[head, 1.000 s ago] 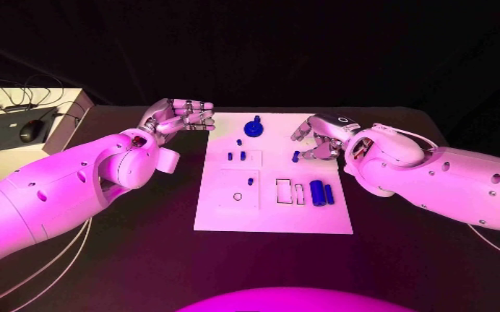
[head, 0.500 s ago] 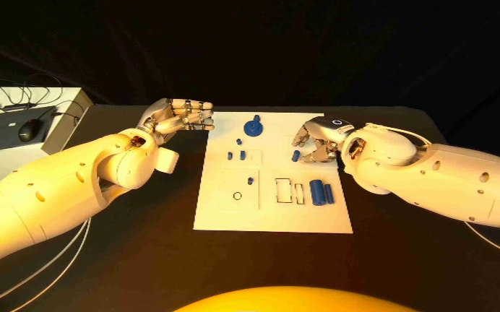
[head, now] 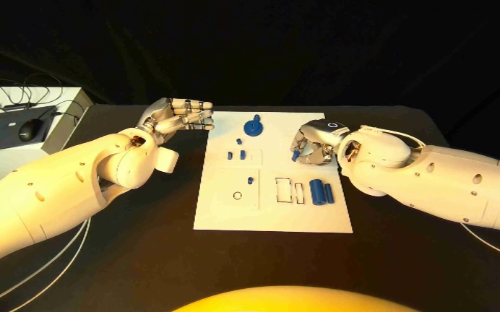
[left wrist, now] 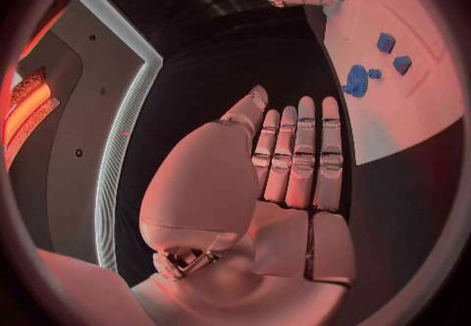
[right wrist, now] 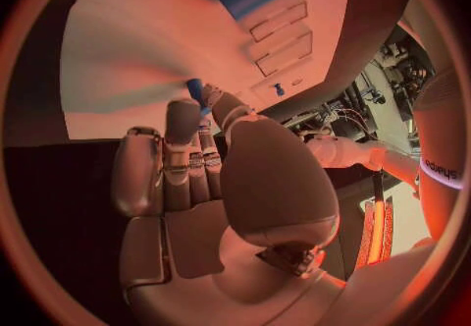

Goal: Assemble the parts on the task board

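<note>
The white task board [head: 273, 214] lies in the middle of the table. My right hand [head: 315, 142] hovers over the board's right side and pinches a small blue peg [head: 297, 155] at its fingertips; the right wrist view shows the same peg [right wrist: 195, 91] above the board [right wrist: 118, 59]. Two blue cylinders [head: 321, 193] lie side by side near the board's right edge, next to two rectangular slots [head: 285, 190]. A blue gear with a knob [head: 253, 126] stands at the far end. My left hand [head: 179, 117] hangs off the board's far left corner, fingers straight, holding nothing.
Small blue pieces [head: 238, 156] stand left of the peg, and another short peg [head: 251, 180] stands by a round hole [head: 238, 196]. A white box with a mouse [head: 31, 130] sits off the table's left side. Bare black table [head: 136, 254] surrounds the board.
My right hand has turned and shifted slightly down toward the board, closing its fingers on the peg. The left hand has not moved.
</note>
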